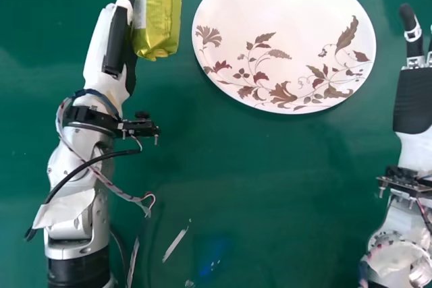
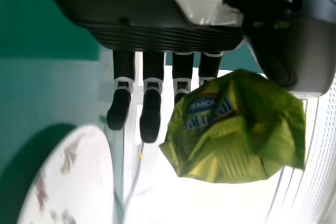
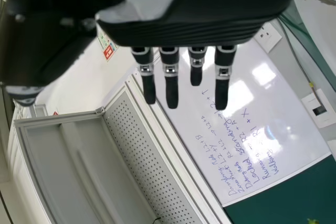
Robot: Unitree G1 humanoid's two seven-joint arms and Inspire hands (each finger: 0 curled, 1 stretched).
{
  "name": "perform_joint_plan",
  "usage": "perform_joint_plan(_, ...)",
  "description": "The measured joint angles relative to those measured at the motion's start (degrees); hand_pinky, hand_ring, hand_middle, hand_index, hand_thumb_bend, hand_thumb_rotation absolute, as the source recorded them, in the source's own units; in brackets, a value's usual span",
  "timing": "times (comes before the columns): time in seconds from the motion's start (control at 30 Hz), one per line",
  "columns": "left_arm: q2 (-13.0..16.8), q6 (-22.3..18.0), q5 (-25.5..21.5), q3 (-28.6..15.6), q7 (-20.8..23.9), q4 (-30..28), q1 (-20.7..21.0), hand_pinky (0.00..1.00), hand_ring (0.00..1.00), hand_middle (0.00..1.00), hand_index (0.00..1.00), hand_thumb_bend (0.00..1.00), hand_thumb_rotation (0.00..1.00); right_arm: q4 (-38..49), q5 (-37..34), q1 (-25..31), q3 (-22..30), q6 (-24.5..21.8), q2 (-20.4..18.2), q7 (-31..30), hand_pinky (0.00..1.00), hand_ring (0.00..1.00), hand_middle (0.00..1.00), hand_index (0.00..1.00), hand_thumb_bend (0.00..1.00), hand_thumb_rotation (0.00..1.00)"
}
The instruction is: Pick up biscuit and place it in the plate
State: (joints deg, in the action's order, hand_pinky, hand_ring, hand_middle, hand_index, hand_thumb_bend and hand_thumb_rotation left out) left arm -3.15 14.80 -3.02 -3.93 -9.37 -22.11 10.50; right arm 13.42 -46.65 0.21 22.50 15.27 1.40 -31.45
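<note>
Between the biscuit packet [image 1: 158,15] at the left hand [image 1: 118,42] and the left rim of the white floral plate [image 1: 283,38], only a narrow gap is noted in the head view. The side of the plate facing the left hand is not screened by the packet. Between the plate's right rim and the right hand [image 1: 414,99], a slim strip of green tabletop [image 1: 236,160] is left. The widest passage is found on the near side of the plate, between the forearms; it is narrowed on the left by a sensor bracket [image 1: 138,126] and looped cables [image 1: 128,197]. Above the plate's face, no obstruction is observed
</note>
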Motion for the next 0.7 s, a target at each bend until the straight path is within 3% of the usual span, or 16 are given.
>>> perform_joint_plan(0.33,-1.0,-1.4,-13.2,-0.2,-0.2,10.0,4.4,0.18,0.23,0.4,0.49,0.51,0.0,-1.9,0.0,-1.3,0.2,1.1,0.3,-0.4,0.81,0.86,0.86,0.93,0.93,0.32)
perform_joint_plan(0.5,-1.7,-1.4,-19.1,-0.6,0.4,14.2,6.9,0.19,0.23,0.39,0.49,0.51,0.0,-3.0,0.2,-1.4,0.2,1.1,0.3,-0.4,0.79,0.92,0.9,0.93,0.98,0.32)
perform_joint_plan(0.7,-4.3,-1.4,-28.0,-4.2,0.2,20.2,10.8,0.2,0.23,0.39,0.49,0.51,0.0,-3.3,0.2,-1.6,0.2,1.2,0.4,-0.9,0.82,0.95,0.94,0.92,0.92,0.31)
